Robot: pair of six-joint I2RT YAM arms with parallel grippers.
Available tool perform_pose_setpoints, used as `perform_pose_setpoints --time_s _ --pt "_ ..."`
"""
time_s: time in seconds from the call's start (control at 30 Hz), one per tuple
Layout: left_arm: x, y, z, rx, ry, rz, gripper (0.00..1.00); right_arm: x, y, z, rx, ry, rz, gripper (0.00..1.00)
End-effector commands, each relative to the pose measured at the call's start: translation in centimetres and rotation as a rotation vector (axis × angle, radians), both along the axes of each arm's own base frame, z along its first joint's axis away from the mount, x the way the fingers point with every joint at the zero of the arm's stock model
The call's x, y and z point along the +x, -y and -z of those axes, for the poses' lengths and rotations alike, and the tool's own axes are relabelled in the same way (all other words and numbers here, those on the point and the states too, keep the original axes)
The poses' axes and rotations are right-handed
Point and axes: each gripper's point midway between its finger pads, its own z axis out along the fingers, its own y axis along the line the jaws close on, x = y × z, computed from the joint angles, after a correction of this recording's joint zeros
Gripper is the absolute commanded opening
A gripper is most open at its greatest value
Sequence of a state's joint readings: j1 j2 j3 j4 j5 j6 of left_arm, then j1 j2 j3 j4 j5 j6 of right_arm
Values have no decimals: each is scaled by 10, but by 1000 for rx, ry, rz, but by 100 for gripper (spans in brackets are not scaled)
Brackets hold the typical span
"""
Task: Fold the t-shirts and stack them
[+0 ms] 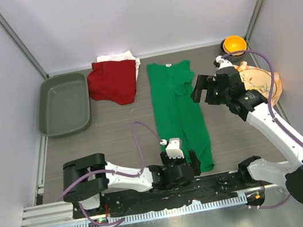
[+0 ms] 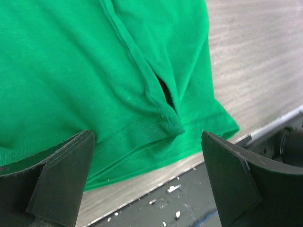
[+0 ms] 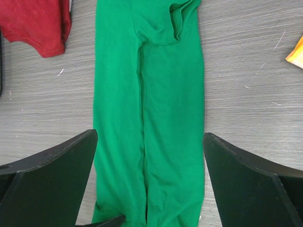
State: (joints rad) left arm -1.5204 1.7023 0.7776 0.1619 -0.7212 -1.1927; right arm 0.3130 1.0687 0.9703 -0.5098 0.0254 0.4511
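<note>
Centrally on the grey tabletop [image 1: 120, 136], a bright green t-shirt [image 1: 177, 109] is seen lying flat as a long narrow strip. Its sides are folded inward, with the collar at the far end and the hem [image 2: 142, 137] at the near edge. The left tool [image 1: 181, 160] is held low over the hem with its jaws apart and nothing between them. The right tool [image 1: 198, 89] is poised just beside the far right side of the strip, near the sleeve, also spread wide and empty. A dark red t-shirt [image 1: 112, 82] is heaped to the far left of the green one, resting partly on a white t-shirt [image 1: 116, 56].

The step in hand is judged to be the crosswise fold, with the near end brought to the far end. For this to be done well, all layers at the hem should be pinched together, since a loose inner flap is visible there and could be left behind. The cloth should be lifted only enough to clear itself, carried straight along the strip, and laid down with edges matched.
</note>
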Motion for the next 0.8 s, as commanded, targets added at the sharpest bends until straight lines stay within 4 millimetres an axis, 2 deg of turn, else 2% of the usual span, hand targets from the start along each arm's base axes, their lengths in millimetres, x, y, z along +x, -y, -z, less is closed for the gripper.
perform_pose_setpoints --time_s 0.0,0.03,0.07,0.1,0.13,0.17,0.23,0.37,0.6,0.77 --pt "-21 11 -7 65 -25 136 100 2 2 -1 -25 -12 11 100" --pt "-20 9 -23 51 -14 128 100 -1 1 1 -23 -23 2 100" --pt "-18 -5 -24 111 -9 119 100 -5 0 4 -17 -37 -4 100" --pt "-13 -9 -36 117 12 95 100 -9 -5 6 -4 -48 -22 100" --pt "-10 -15 -57 99 23 84 100 -13 -7 9 -4 -53 -30 100" --pt "-8 -35 -56 180 25 67 100 -24 -15 17 18 -78 -71 100" --pt "-1 -50 -76 200 51 34 100 -35 -29 24 53 -112 -123 100" --pt "9 -104 -112 184 67 -56 100 -68 -70 52 68 -194 -269 100" --pt "23 -184 -124 51 73 -238 100 -103 -95 95 125 -301 -331 100" --pt "24 -215 -119 14 61 -288 100 -121 -109 107 155 -334 -364 100"
